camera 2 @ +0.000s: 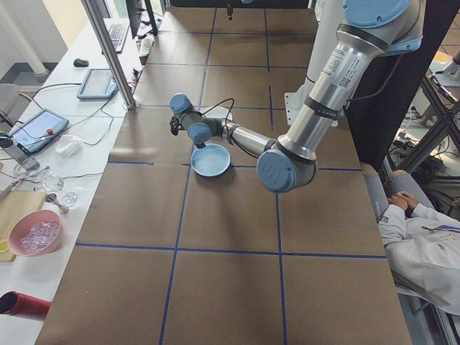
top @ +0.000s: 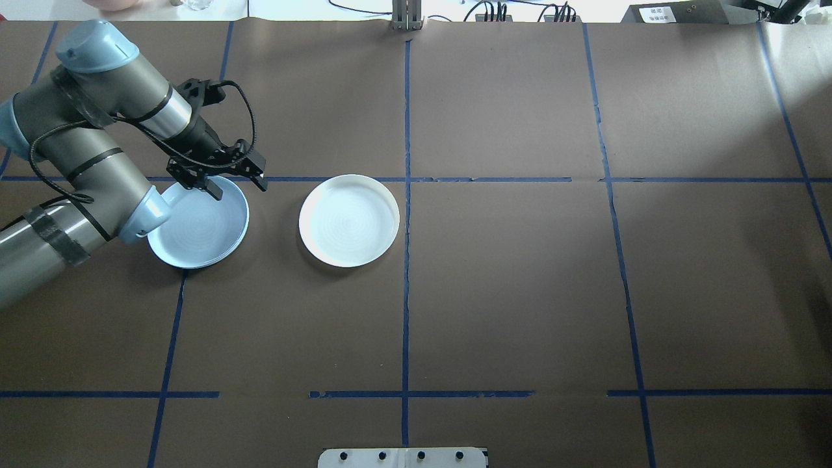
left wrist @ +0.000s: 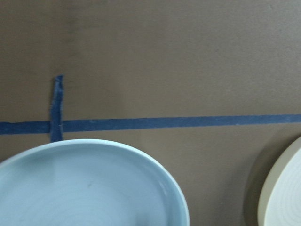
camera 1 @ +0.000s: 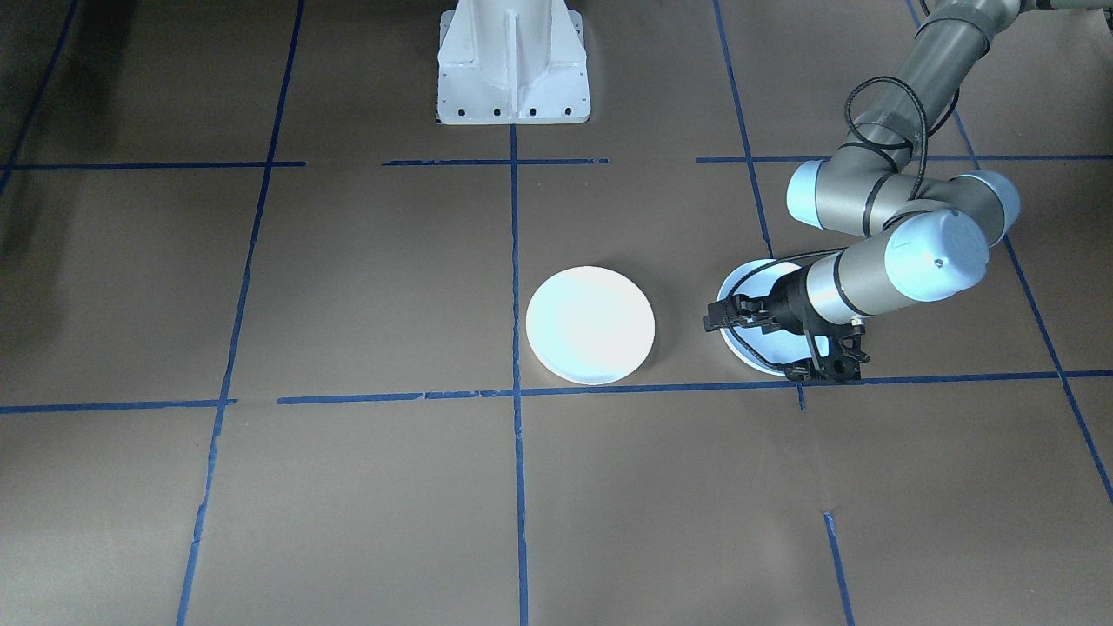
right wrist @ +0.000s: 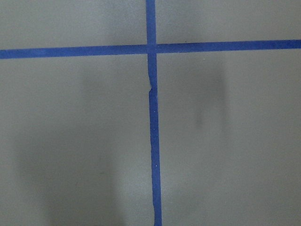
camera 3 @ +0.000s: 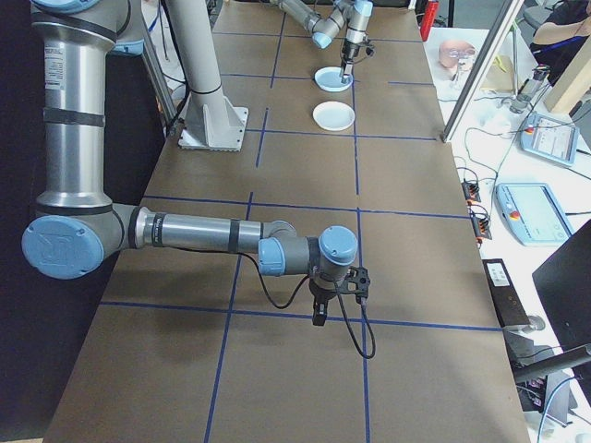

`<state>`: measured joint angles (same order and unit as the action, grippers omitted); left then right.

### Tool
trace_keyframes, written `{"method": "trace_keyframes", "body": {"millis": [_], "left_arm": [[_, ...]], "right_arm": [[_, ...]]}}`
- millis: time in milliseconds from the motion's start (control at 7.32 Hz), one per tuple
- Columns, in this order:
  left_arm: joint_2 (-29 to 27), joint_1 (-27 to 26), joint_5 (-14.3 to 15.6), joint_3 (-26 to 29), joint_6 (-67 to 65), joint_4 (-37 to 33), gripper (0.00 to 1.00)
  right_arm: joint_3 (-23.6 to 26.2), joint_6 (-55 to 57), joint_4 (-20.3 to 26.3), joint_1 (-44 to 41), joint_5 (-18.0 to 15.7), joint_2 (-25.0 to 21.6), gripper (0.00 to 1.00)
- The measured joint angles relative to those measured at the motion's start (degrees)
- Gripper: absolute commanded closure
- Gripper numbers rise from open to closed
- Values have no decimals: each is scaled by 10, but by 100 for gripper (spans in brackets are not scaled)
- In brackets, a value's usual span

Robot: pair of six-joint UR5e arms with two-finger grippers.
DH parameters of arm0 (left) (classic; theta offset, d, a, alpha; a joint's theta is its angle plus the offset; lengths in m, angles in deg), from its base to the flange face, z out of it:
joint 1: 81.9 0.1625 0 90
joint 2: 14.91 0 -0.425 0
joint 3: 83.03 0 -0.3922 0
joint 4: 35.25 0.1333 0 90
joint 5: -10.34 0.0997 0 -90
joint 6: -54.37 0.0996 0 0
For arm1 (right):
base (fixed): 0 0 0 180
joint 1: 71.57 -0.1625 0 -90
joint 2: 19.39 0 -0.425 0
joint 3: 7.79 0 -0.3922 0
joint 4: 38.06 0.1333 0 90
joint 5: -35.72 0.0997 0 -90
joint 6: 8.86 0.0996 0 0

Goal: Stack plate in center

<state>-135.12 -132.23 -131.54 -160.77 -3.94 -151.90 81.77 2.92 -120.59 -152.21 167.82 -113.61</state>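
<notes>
**Blue plate not yet lifted**

Nearest in the left wrist view, the blue plate (left wrist: 89, 188) lies flat on the table (top: 520, 292). Left gripper (top: 235, 183) hovers open over its far rim; nothing is stacked. Centre plate (top: 349, 220) sits well apart, bare table between. Right gripper (camera 3: 337, 300): empty over bare table.

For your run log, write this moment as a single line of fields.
stage: reach | left gripper: open over far rim of blue plate, not gripping | white plate: alone near centre | right gripper: idle | stacked: no

Taped brown table (top: 520, 292) bears two plates (top: 349, 221).
</notes>
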Motion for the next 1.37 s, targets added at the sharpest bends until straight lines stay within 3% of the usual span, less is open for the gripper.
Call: {"method": "trace_keyframes", "body": {"millis": [410, 1094, 1367], "left_arm": [[-20, 57, 45, -10, -30, -4, 3], [-34, 74, 54, 13, -82, -29, 7], [-38, 75, 75, 25, -126, -49, 19]], "right_arm": [[0, 0, 0, 0, 0, 0, 0], [0, 0, 0, 0, 0, 0, 0], [0, 0, 0, 0, 0, 0, 0]]}}
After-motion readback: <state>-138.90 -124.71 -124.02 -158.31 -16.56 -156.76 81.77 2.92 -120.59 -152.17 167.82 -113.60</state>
